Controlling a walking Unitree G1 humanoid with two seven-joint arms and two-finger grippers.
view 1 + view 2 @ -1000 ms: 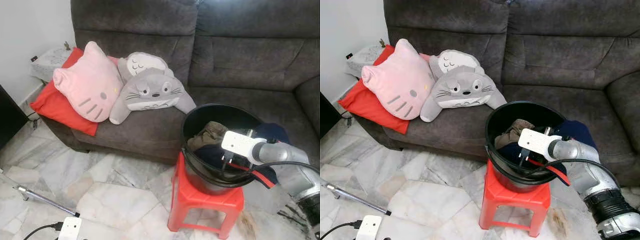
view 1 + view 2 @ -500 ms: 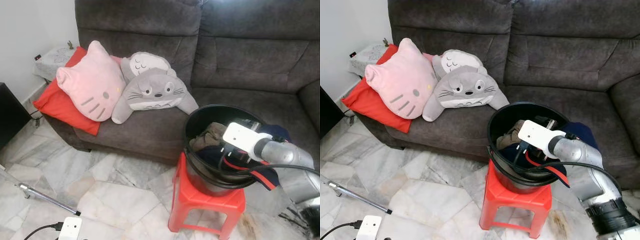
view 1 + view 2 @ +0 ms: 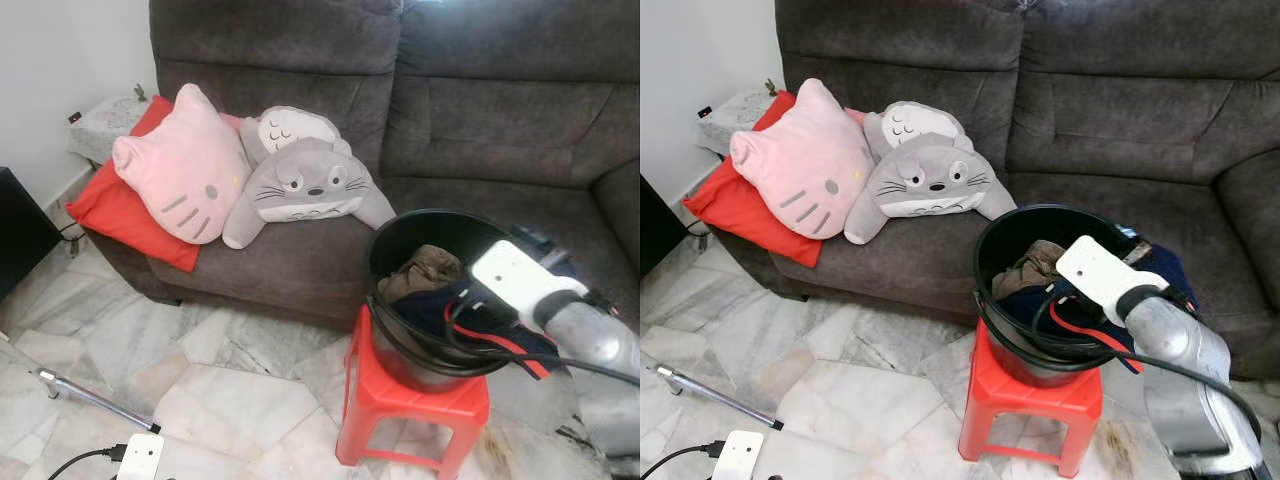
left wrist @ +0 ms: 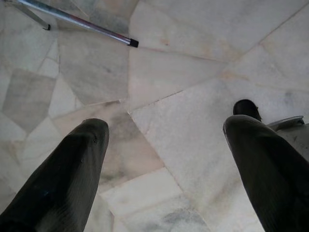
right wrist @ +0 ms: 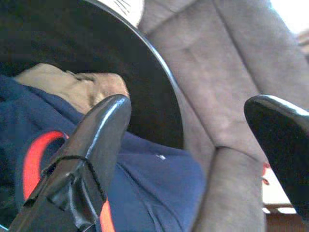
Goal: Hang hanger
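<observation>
No hanger can be made out anywhere, so where the task's thing lies I cannot tell; it may sit buried in the laundry. The black bucket (image 3: pixel 385 245), at lower right of the left eye view, stands on a red stool (image 3: pixel 400 405) and holds a tan garment (image 3: pixel 425 268) and a navy garment with red trim (image 5: pixel 159 179) draped over its right rim. The right gripper (image 5: pixel 193 145) hovers over the bucket's rim at lower right, its jaws spread wide and holding nothing, one finger just above the navy cloth. The left gripper (image 4: pixel 166 164) hangs idle over the marble floor (image 4: pixel 183 72), jaws wide apart and empty, with a metal rod (image 4: pixel 77 20) lying near on the tiles.

By my judgement the step in hand is raising the empty right gripper from the bucket. The next move likely calls for lowering the open jaws among the clothes and finding something firm to close on, not loose fabric.

Behind, at upper left, a pink cat cushion (image 3: pixel 180 180) and a grey plush (image 3: pixel 305 185) rest on the grey sofa (image 3: pixel 480 110).
</observation>
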